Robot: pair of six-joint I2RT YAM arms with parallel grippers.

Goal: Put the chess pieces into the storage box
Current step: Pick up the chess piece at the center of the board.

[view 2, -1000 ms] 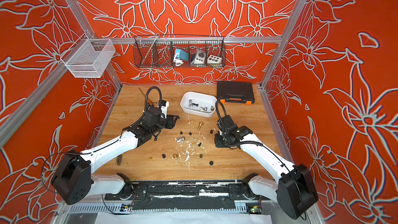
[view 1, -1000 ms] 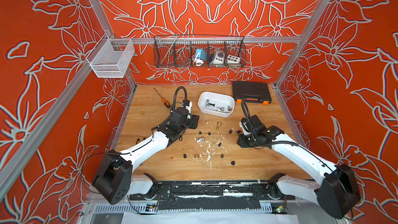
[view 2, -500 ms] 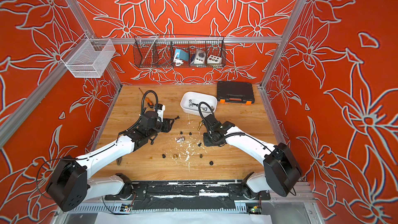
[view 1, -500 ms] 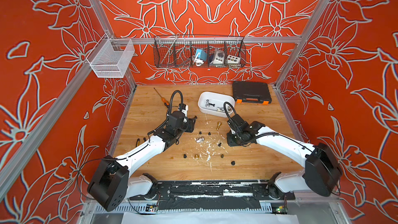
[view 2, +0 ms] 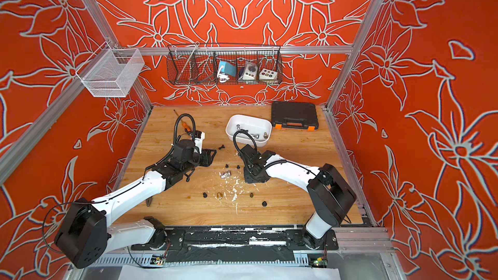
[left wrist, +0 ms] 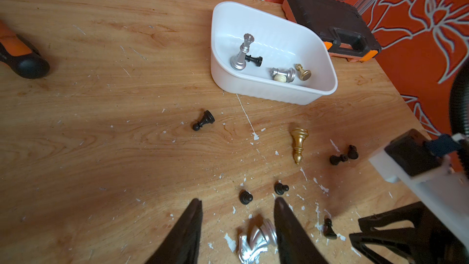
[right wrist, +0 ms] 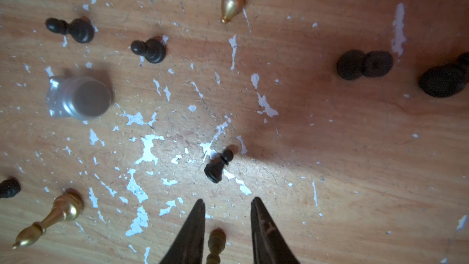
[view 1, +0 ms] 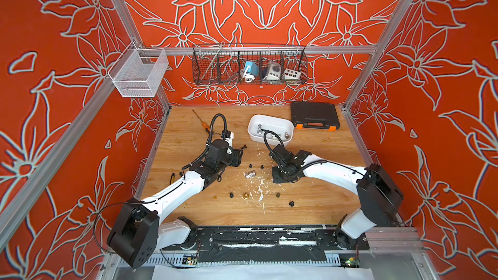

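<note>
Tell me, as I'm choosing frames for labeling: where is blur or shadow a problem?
Right wrist view: some black pawns are out of focus, a shadow darkens the wood; left wrist view: sharp, storage box evenly lit; both top views: chess pieces tiny.

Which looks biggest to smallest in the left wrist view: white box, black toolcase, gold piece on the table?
1. storage box
2. black toolcase, farther from the camera, so that ranking is unsure
3. gold chess piece, clearly smallest

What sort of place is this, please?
Probably a robot test booth: left arm and right arm at a wooden tabletop, floral panels on aluminium framing, a wire basket of gear behind.
</note>
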